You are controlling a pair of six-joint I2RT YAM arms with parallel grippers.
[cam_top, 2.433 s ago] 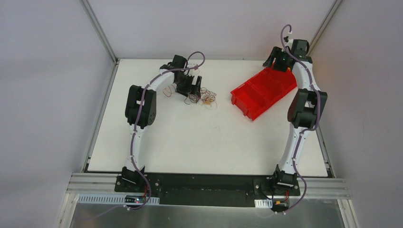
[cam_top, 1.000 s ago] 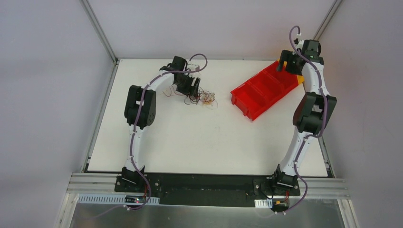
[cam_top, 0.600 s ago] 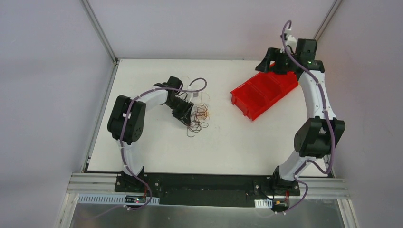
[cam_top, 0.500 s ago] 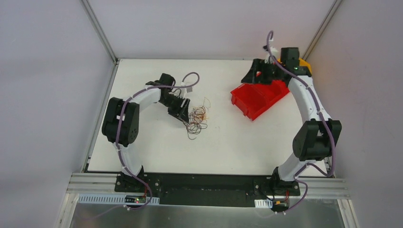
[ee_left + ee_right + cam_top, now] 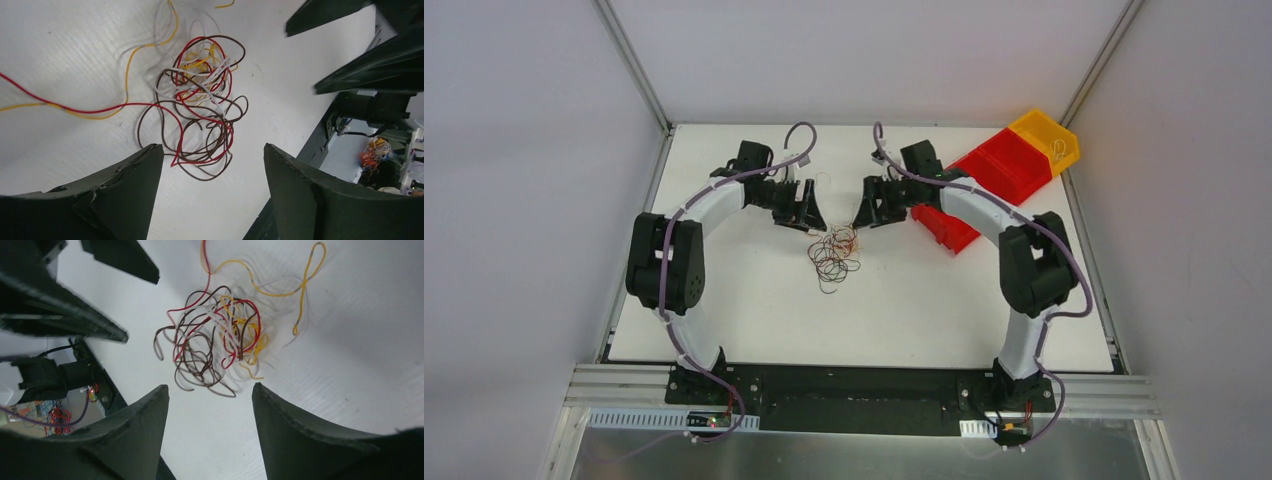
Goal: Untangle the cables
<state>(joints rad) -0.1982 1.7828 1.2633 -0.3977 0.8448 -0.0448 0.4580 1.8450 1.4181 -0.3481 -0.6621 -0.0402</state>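
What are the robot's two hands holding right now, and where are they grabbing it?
Nothing. The left gripper and the right gripper are both open near the cables, which lie loose on the table.

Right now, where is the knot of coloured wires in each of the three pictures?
Overhead view: wires mid-table, a little left of centre.
Left wrist view: wires in the middle.
Right wrist view: wires in the middle, slightly high.
Shared landmark: the white table beneath them.
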